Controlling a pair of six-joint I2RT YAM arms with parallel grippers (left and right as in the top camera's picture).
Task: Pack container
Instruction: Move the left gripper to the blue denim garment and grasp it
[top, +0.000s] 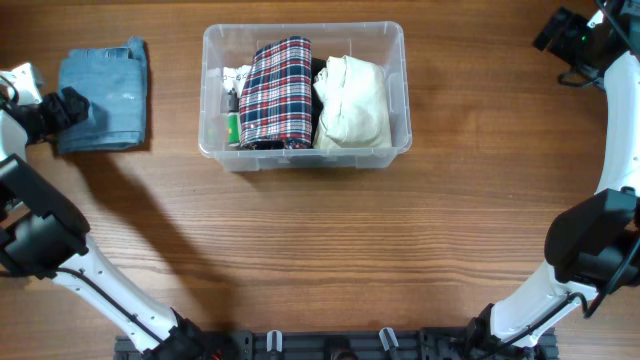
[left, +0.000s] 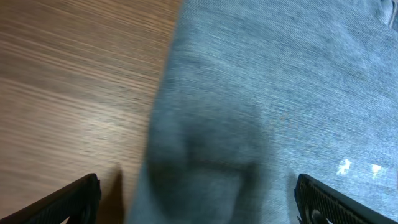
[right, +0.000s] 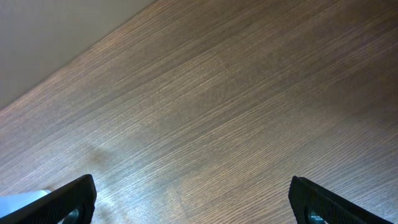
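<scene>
Folded blue jeans (left: 286, 87) lie right under the left gripper (left: 199, 202). Its jaws stand wide apart over the cloth and hold nothing. Biggest of all is the wooden table (top: 320, 250). On it, at the far middle, sits the container (top: 404, 80), one clear bin with no lid on. Inside it, two folded clothes lie side by side: one plaid cloth (top: 278, 92) in red, white and dark blue, and one cream cloth (top: 352, 100). At the bin's left end are one green thing (top: 233, 128) and one white thing (top: 235, 78), both too small to name. The jeans are out on the table, well to the left of the bin. So the packing looks partly done, with one piece left to go in. The right gripper (right: 193, 199) hangs over the wood, jaws wide apart and empty.
</scene>
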